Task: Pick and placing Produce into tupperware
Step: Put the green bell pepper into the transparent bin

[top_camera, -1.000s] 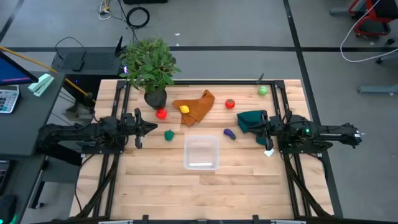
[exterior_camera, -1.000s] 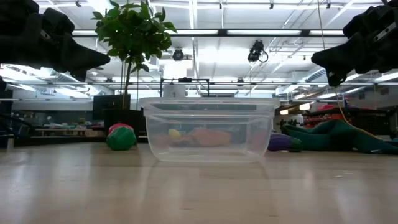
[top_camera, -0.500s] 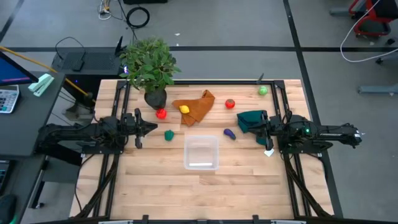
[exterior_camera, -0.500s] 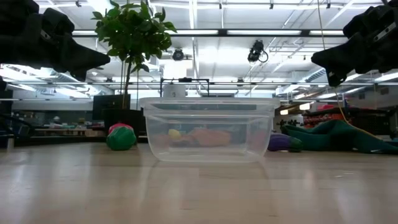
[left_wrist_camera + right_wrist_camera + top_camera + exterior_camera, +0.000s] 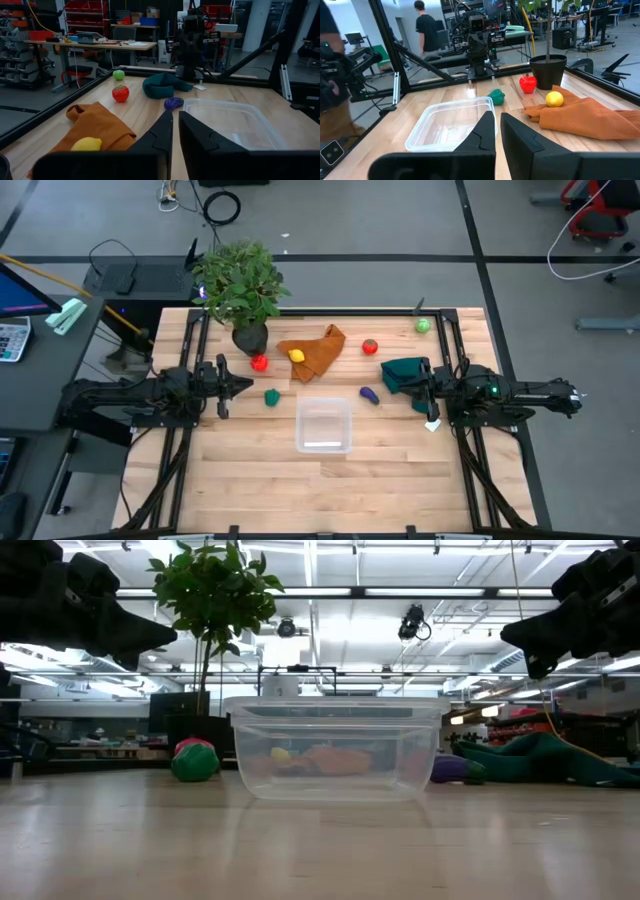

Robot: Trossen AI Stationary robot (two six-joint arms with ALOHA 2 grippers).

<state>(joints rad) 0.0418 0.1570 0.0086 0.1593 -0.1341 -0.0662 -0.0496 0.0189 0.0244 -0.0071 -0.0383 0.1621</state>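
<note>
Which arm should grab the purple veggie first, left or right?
Right, probably. The purple piece lies just off the right gripper, between it and the tupperware. The left gripper sits across the table, nearer the green piece.

Clear glossy plastic tupperware [image 5: 323,425]; wood table [image 5: 390,480].

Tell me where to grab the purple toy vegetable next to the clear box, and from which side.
Take the purple vegetable across its narrow middle, coming straight down from above. It lies flat and elongated on bare wood, apart from the tupperware and the dark green cloth, so both fingers probably have room. The right end effector, hovering nearby, looks best placed.
</note>
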